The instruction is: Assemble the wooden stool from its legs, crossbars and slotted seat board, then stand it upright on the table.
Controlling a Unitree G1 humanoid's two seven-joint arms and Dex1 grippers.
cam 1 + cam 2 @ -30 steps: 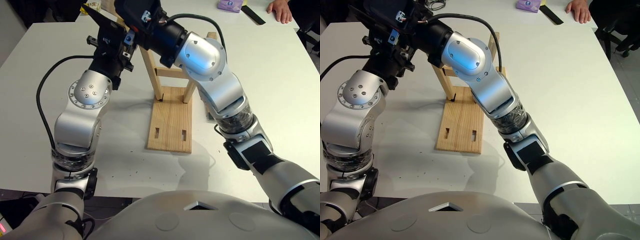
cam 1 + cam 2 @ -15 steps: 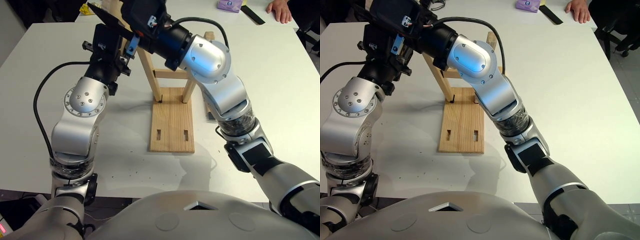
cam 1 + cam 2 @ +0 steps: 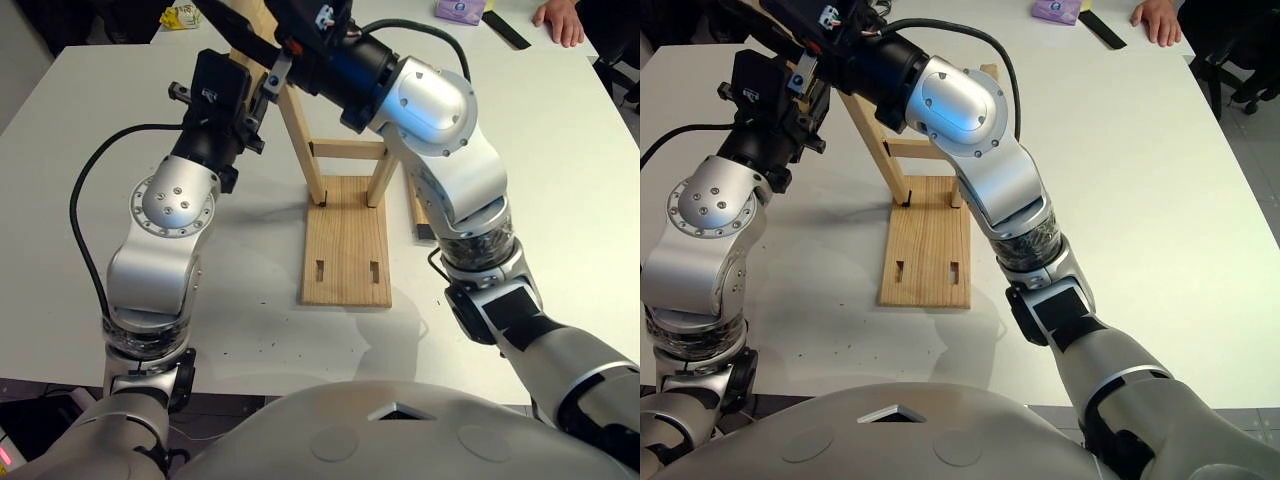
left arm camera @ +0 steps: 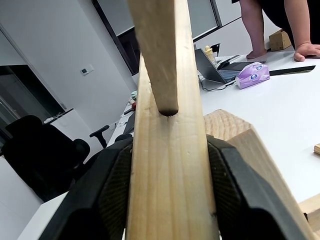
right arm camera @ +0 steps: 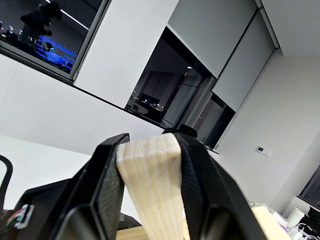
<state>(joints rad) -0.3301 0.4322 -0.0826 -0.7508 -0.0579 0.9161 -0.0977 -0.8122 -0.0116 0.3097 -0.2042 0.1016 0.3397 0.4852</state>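
Observation:
The slotted seat board (image 3: 345, 250) lies flat on the white table (image 3: 560, 190). Two legs joined by a crossbar (image 3: 346, 149) stand in its far slots. The left-hand leg (image 3: 303, 150) slants up toward my grippers. My left gripper (image 3: 235, 95) is shut on a wooden leg (image 4: 170, 165), one black finger (image 4: 112, 185) on each side, where a crossbar (image 4: 157, 45) enters its hole. Just above it, my right gripper (image 3: 245, 25) is shut on the square end of a wooden leg (image 5: 150, 160). I cannot tell whether both grip the same leg.
A loose wooden piece (image 3: 421, 215) lies on the table right of the board, partly behind my right arm. At the far edge sit a purple pack (image 3: 460, 10), a black strip (image 3: 506, 28), a yellow item (image 3: 183, 14) and a person's hand (image 3: 560, 18).
My right wrist has moved a little right at the top of the leg. My left gripper has shifted slightly with it. The seat board has shifted slightly right.

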